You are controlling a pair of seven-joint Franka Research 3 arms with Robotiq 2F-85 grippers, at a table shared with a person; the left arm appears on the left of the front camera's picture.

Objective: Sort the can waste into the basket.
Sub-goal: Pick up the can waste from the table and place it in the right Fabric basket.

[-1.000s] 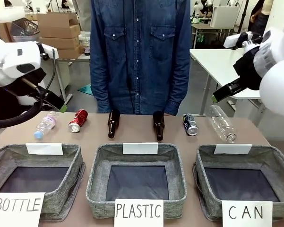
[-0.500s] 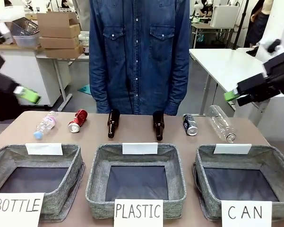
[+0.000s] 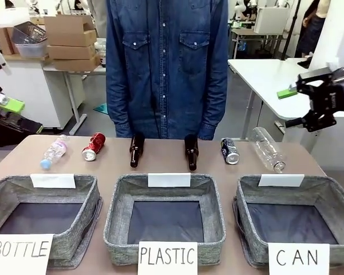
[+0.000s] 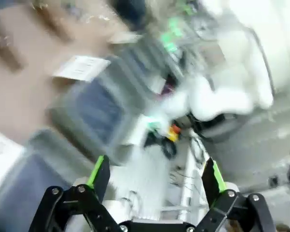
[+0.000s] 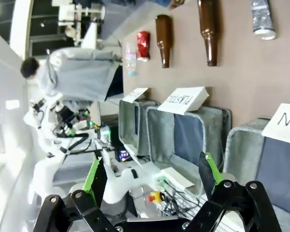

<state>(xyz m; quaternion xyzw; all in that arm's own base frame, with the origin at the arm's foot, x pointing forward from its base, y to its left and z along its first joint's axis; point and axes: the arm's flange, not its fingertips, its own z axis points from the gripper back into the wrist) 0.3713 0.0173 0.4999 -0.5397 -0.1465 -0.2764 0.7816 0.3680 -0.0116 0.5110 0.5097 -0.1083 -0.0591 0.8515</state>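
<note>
On the table's far side lie a red can at the left and a dark can at the right. Near the front right stands the grey basket with the "CAN" card, nothing in it. My right gripper hangs open in the air above and right of the dark can, nothing between its fingers. At the left edge my left gripper hovers high, well left of the red can. The right wrist view has the open gripper, the red can and the dark can far off. The blurred left wrist view shows the gripper open.
Two brown bottles and two clear plastic bottles lie in the same row as the cans. Baskets marked "BOTTLE" and "PLASTIC" stand front left and centre. A person in denim stands behind the table.
Both arms have swung away from the camera toward the sides. The left gripper has risen a little at the left edge; the right has turned and risen slightly. Cans and bottles have not moved.
</note>
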